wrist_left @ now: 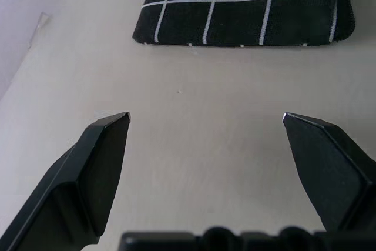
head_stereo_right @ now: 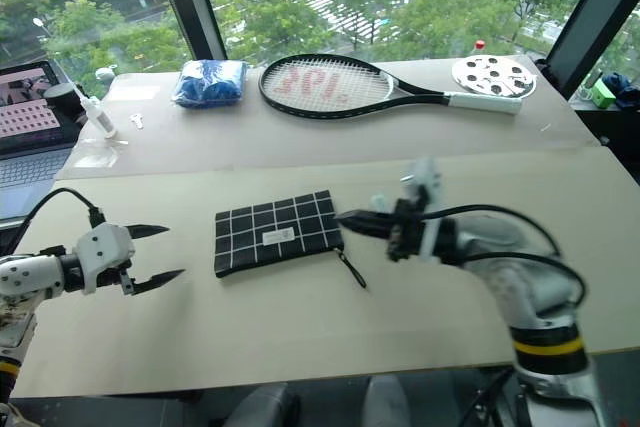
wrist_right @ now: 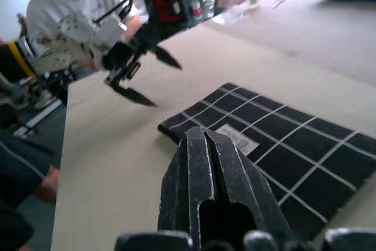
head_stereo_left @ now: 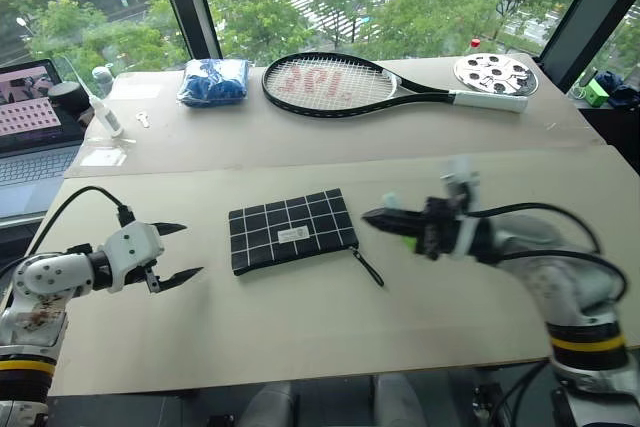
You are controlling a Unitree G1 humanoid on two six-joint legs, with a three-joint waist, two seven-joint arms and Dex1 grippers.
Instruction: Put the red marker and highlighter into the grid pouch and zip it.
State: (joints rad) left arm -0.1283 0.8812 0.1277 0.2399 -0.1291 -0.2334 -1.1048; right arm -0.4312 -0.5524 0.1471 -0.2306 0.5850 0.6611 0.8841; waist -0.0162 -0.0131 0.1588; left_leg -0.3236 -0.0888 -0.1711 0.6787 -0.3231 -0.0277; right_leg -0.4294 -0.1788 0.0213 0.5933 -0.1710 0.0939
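The flat black fabric grid pouch with white lines (head_stereo_left: 292,230) lies on the pale table (head_stereo_left: 420,317), in the middle, between my two arms. It has a small white label (head_stereo_left: 292,234) on top. Its black zipper strap (head_stereo_left: 367,266) trails onto the table at the end nearest my right gripper. The pouch looks closed and flat.

My left gripper (head_stereo_left: 178,252) hangs just above the table, a little way from the pouch's other end. Its two black fingers (wrist_left: 100,168) are spread wide and point at the pouch, with nothing between them.

My right gripper (head_stereo_left: 372,217) points sideways at the pouch, near its strap end. Its fingers (wrist_right: 205,168) are pressed tight together and hold nothing.
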